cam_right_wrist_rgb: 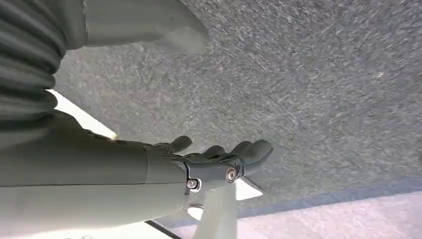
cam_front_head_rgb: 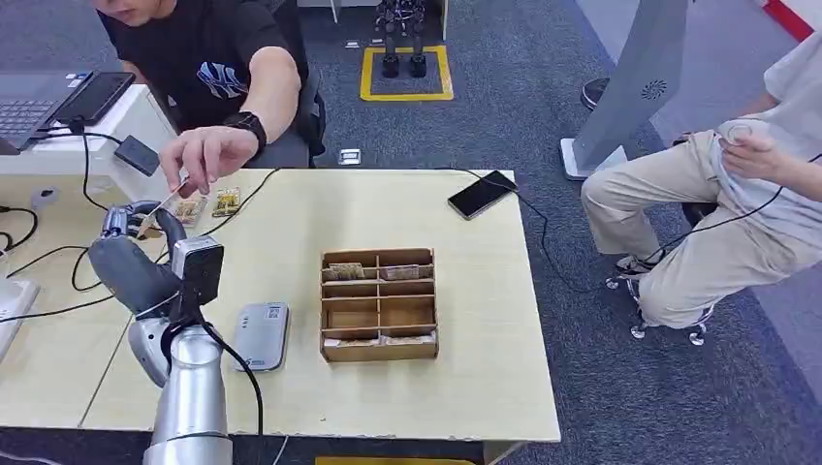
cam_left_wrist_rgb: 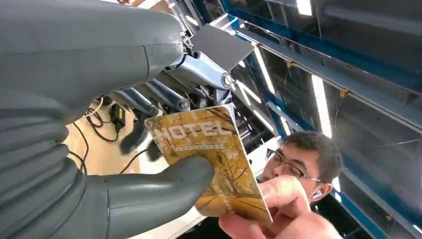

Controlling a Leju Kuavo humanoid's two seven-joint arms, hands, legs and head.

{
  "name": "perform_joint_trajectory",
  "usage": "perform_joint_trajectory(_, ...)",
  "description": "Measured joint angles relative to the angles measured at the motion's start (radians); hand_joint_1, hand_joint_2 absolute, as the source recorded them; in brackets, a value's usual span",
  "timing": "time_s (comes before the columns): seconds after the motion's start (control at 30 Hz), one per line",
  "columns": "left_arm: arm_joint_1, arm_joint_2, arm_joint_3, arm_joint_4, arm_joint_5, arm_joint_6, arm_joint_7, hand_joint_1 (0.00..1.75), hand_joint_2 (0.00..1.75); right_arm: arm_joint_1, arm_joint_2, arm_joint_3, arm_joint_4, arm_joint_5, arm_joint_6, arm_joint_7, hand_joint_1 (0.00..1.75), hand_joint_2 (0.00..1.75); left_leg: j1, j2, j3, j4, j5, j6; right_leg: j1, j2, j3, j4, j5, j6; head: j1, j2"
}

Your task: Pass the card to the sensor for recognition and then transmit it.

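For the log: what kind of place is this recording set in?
Probably a robot lab or demo room staged as a hotel desk. A person's hand takes a hotel card from the left hand, a card box sits on the table, and a laptop and cables lie nearby.

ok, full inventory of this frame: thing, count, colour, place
card: 1, yellow-orange, pinched by left hand, also held by a person's hand
sensor: 1, grey, on table near left arm
divided box: 1, brown, table centre, cards in some compartments
card stacks: 2, yellowish, far table edge
phone: 1, black, far table edge, cabled
table: 1, pale wood
laptop: 1, dark, side desk
people: 2, one seated behind table, one seated at right
left hand: grey, raised
right hand: grey, over carpet, holding nothing
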State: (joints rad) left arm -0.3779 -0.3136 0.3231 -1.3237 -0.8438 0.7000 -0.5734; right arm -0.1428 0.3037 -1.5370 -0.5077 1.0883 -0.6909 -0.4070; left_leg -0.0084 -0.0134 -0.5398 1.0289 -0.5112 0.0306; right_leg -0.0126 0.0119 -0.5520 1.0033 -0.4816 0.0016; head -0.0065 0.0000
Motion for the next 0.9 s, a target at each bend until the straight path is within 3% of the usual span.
perform_joint_trajectory(0.23,0.001,-0.003,-0.002,0.0,0.009,0.0,0.01,1.75,1.75,0.0,0.0,0.0,0.0,-0.114,0.0,0.051,0.0,1.75,0.0,0.0,0.0,0.0,0.0,0.0,0.0,0.0,0.0,0.0,0.0,0.0,0.0,0.0)
perform_joint_trajectory(0.4,0.001,-0.003,-0.008,0.002,0.007,0.0,0.022,1.75,1.75,0.001,0.005,0.0,0.0,-0.286,0.0,0.094,0.0,1.75,0.0,0.0,0.0,0.0,0.0,0.0,0.0,0.0,0.0,0.0,0.0,0.0,0.0,0.0)
perform_joint_trajectory(0.63,0.001,-0.003,-0.025,0.048,-0.013,-0.001,0.024,1.75,1.75,0.002,0.02,0.0,-0.008,-0.336,0.0,0.121,0.0,1.75,0.0,0.001,0.0,0.0,0.0,0.0,0.0,0.0,0.0,0.0,0.0,0.0,0.0,0.0)
perform_joint_trajectory(0.9,0.004,-0.003,-0.03,0.068,-0.114,-0.001,0.044,1.75,1.75,0.002,0.021,0.0,-0.011,-0.346,0.0,0.108,0.0,1.75,0.0,0.0,0.0,0.0,0.0,0.0,0.0,0.0,0.0,0.0,0.0,0.0,0.0,0.0)
